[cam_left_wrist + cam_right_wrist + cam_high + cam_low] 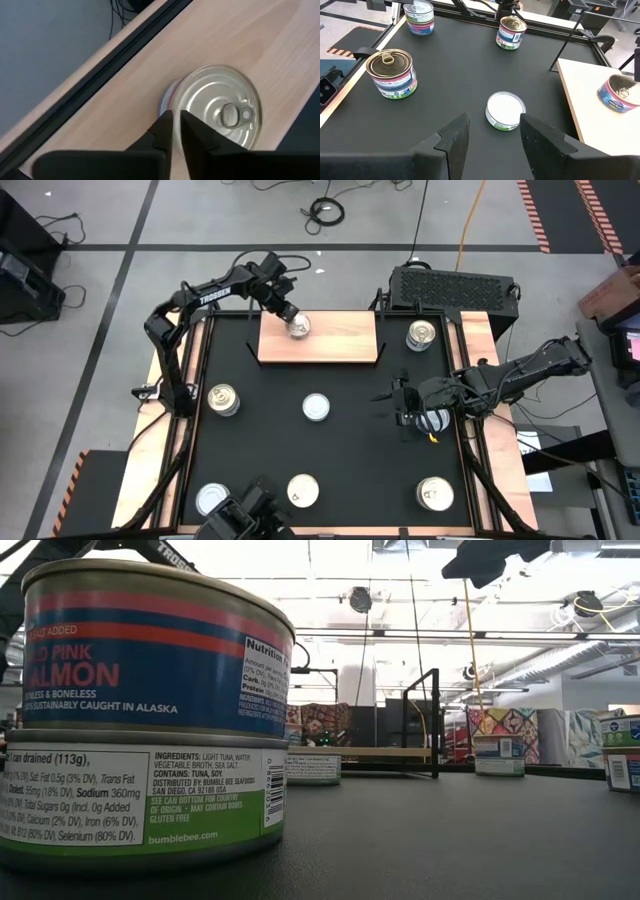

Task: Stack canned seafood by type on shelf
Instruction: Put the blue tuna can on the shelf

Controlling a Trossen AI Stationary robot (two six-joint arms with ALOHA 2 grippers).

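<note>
The shelf (330,340) is a light wooden board at the table's far middle, with black rods at its ends. One silvery-topped tin (299,327) with a pink label stands on it near its left end. My left gripper (289,314) is shut, its tips at that tin's rim (172,107). My right gripper (398,402) hovers open at the table's right. It points left toward a white-topped tin (505,110) standing on the black tabletop at mid table (316,407). My left gripper's shut fingertips (167,122) stand over the left-hand rim of the tin's top (175,100), coming slanting down from the table's far left. I cannot tell whether they touch it. The tin stands upright on the board.
More tins stand on the black tabletop: at the left (224,400), the far right (421,335), and three along the near edge (212,500) (303,490) (435,494). A two-tin stack (150,710) fills the low view's left. Open room lies between them.
</note>
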